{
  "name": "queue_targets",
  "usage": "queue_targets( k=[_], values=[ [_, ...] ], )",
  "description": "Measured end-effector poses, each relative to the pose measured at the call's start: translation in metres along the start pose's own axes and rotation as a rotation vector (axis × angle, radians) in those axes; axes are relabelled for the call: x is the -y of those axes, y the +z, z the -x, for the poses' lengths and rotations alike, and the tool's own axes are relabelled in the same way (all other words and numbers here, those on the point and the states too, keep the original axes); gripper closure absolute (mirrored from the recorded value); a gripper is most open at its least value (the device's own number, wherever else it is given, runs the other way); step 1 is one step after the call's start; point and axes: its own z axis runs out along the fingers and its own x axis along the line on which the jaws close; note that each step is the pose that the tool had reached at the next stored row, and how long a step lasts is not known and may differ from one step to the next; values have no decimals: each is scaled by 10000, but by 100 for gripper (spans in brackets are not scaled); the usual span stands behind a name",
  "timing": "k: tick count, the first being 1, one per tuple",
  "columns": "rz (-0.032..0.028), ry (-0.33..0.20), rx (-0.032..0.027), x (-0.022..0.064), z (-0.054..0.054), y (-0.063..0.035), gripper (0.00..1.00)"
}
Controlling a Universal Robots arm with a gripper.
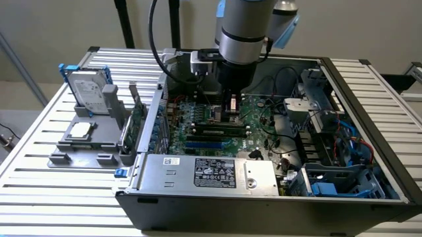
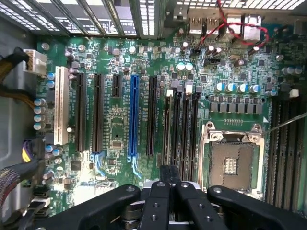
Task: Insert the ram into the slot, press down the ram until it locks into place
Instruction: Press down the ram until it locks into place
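While the gripper (image 1: 231,109) hung low over the motherboard (image 1: 197,118), we could not tell its finger state. We judged a ram (image 1: 221,132) seated in its slot (image 1: 218,127) at frame centre; locking unconfirmed.

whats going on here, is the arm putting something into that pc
A single robot arm is reaching down into an open computer case, with its gripper low over the green motherboard. In the exterior view, a ram stick lies along the black memory slots just in front of the gripper. The wrist view looks along a group of parallel black slots next to the empty processor socket. Whether the ram is fully locked down cannot be told.
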Motion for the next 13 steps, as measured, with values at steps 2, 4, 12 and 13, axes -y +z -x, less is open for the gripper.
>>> queue_targets(
  k=[2, 4, 12, 13],
  values=[
    [0, -1, 1, 0, 0, 0, 89],
    [0, -1, 0, 0, 0, 0, 89],
    [0, -2, 0, 0, 0, 0, 89],
    [0, -1, 0, 0, 0, 0, 89]
  ],
)
